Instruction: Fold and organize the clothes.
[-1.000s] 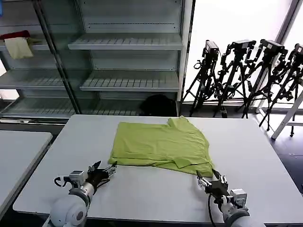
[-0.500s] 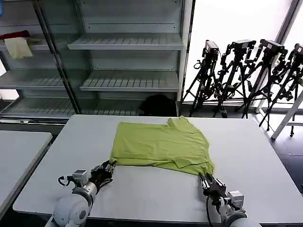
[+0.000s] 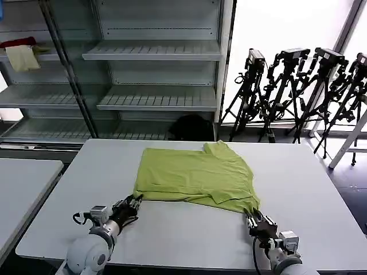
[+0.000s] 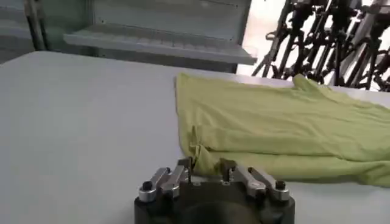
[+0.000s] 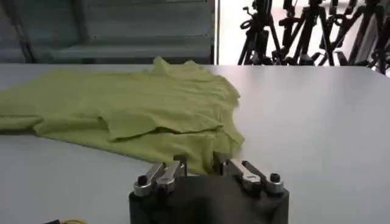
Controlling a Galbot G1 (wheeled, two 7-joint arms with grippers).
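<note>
The lime-green T-shirt (image 3: 195, 175) lies folded flat on the grey table (image 3: 309, 189), plain side up. My left gripper (image 3: 133, 201) rests on the table at the shirt's near-left corner. In the left wrist view its fingers (image 4: 206, 165) stand open, with a raised tip of that corner of the shirt (image 4: 274, 131) between them. My right gripper (image 3: 250, 216) sits at the near-right corner. Its fingers (image 5: 198, 161) are open too, with the hem of the shirt (image 5: 140, 109) reaching into the gap.
Metal shelving (image 3: 155, 51) stands behind the table, with cream and red cloths (image 3: 22, 54) on an upper left shelf. A black bundle (image 3: 192, 127) lies on the floor past the far edge. Camera tripods (image 3: 298, 86) crowd the right; a second table (image 3: 23, 183) stands at left.
Both grippers have moved only slightly at the shirt's near corners. The left gripper's fingers have narrowed. The shirt itself has not shifted.
</note>
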